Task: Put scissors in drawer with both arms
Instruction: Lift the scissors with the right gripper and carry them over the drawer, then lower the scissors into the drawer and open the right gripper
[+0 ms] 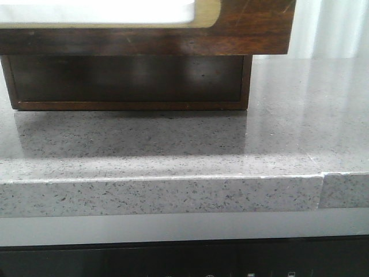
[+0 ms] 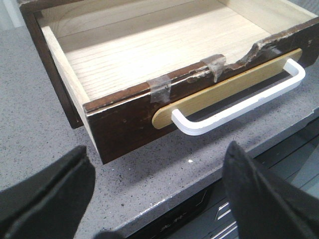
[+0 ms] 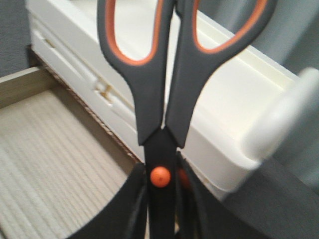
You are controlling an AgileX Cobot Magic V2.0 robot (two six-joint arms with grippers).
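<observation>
The drawer (image 2: pixel 124 124) stands pulled open on the counter, dark brown and scratched, with a pale bare wooden floor. Its front also fills the top of the front view (image 1: pixel 253 29), with the white handle on its tan plate. My left gripper (image 2: pixel 157 149) is open and empty, just in front of the drawer's front and its white handle (image 2: pixel 239 104). My right gripper (image 3: pixel 162 209) is shut on the scissors (image 3: pixel 159 99) at the orange pivot, with the grey, orange-lined handles pointing away from it, above the drawer floor (image 3: pixel 55 164). The blades are hidden. Neither gripper shows in the front view.
The grey speckled countertop (image 1: pixel 173 150) ends in a front edge (image 1: pixel 173 196) with a dark panel below. A white plastic case (image 3: pixel 224 99) stands behind the drawer's back wall. Tape patches (image 2: pixel 160 88) sit on the drawer's chipped front rim.
</observation>
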